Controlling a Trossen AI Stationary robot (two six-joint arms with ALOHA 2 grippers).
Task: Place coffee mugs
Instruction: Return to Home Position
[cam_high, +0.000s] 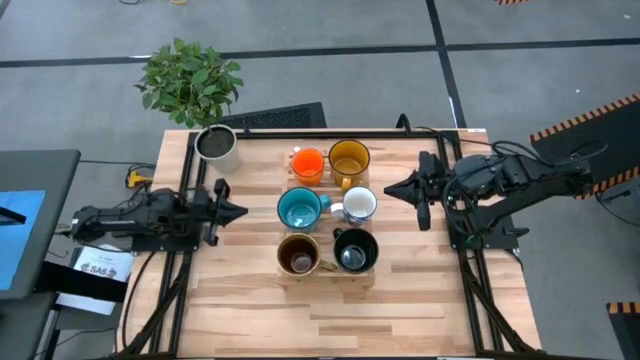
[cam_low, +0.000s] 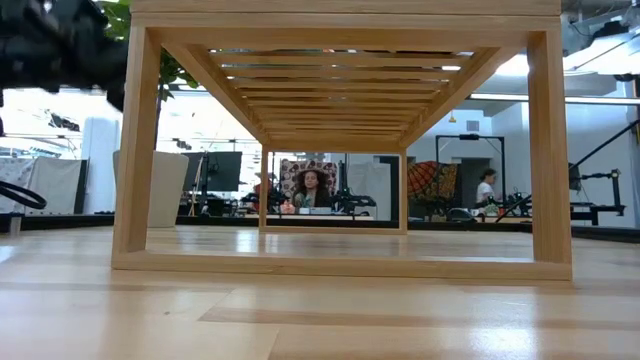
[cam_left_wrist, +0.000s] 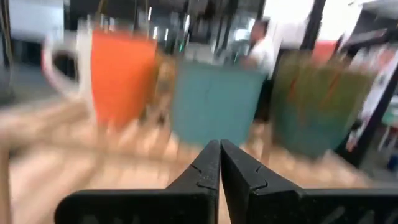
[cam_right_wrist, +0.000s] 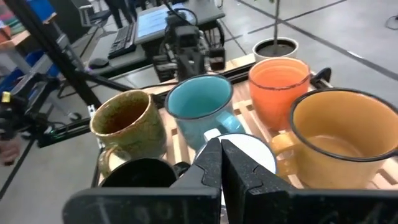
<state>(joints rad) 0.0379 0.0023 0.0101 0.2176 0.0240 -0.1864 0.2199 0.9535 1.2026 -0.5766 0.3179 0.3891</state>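
Right hand (cam_right_wrist: 220, 148), closed, beside coffee mugs (cam_right_wrist: 198, 106)

A grey floor (cam_high: 90, 30), crossed by dark seams, is spreading out around the wooden desk (cam_high: 400, 310). A leafy potted plant (cam_high: 190, 80) is standing on the desk's far left corner. Off the left edge, a dark side table (cam_high: 40, 165) is carrying a blue-lit screen (cam_high: 18, 235). Orange-and-black hazard stripes (cam_high: 590, 112) are showing past the right edge. Farther back, bright light is flooding the room, a seated person (cam_low: 313, 188) is facing the desk among monitors (cam_low: 222, 170), and a second person (cam_low: 487, 186) is showing near a patterned cloth (cam_low: 432, 180).
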